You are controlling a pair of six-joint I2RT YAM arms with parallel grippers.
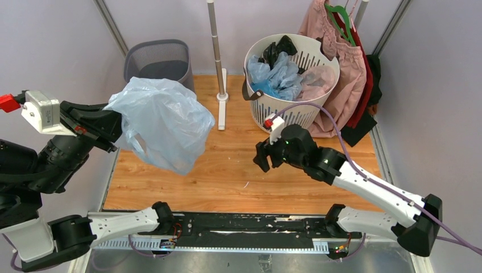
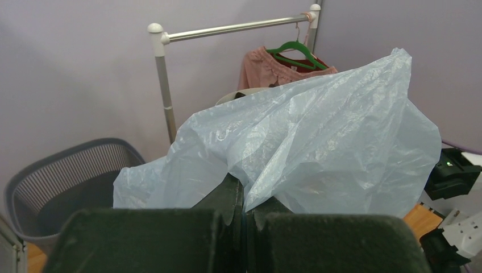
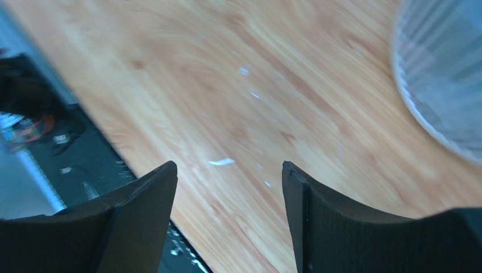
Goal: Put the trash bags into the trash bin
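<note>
A large pale blue see-through trash bag [image 1: 162,122] hangs in the air from my left gripper [image 1: 116,133], which is shut on its edge. In the left wrist view the bag [image 2: 318,148] billows above the closed left gripper [image 2: 245,196]. The dark grey mesh trash bin [image 1: 158,61] stands at the back left, just behind the bag; it also shows in the left wrist view [image 2: 62,182]. More blue bags [image 1: 275,77] lie in the white basket. My right gripper [image 1: 262,159] is open and empty above the wooden table [image 3: 239,114], its fingers [image 3: 145,210] spread.
A round white slotted basket [image 1: 295,111] at the back right holds blue bags, dark items and a pink one. A pink garment [image 1: 347,62] hangs on a green hanger from a metal rack pole [image 1: 216,51]. The basket's rim [image 3: 437,85] shows in the right wrist view.
</note>
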